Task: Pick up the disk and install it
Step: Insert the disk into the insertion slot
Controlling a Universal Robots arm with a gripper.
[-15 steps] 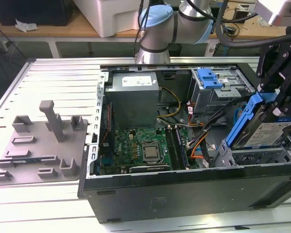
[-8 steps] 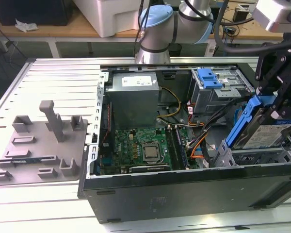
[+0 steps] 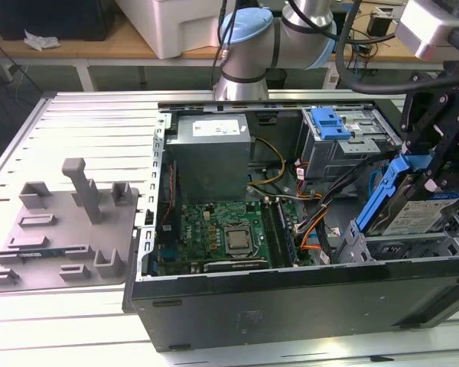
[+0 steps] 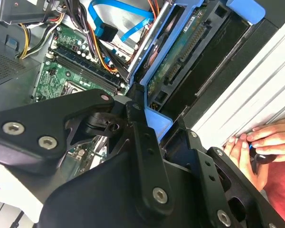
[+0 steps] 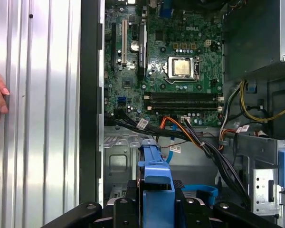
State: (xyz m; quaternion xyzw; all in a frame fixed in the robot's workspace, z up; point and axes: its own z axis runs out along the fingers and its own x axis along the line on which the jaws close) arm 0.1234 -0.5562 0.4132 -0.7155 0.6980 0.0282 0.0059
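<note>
The disk (image 3: 417,210) is a silver drive with a blue-and-white label in a blue rail frame. It hangs tilted over the drive bay (image 3: 382,246) at the exterior view's right end of the open computer case. My gripper (image 3: 436,164) is shut on its upper part. In the second wrist view the disk (image 4: 176,64) shows its green circuit side and blue frame beyond the black fingers (image 4: 137,124). In the first wrist view the blue rail (image 5: 156,173) stands between the fingers (image 5: 128,205), above the grey bay floor.
The case (image 3: 275,302) holds a green motherboard (image 3: 222,233), a grey power supply box (image 3: 212,149), cable bundles (image 3: 321,218) and a bare blue bracket (image 3: 330,122) on the drive cage. A grey fixture plate (image 3: 57,229) lies at the exterior view's left. A person's hand (image 4: 256,145) rests beside the case.
</note>
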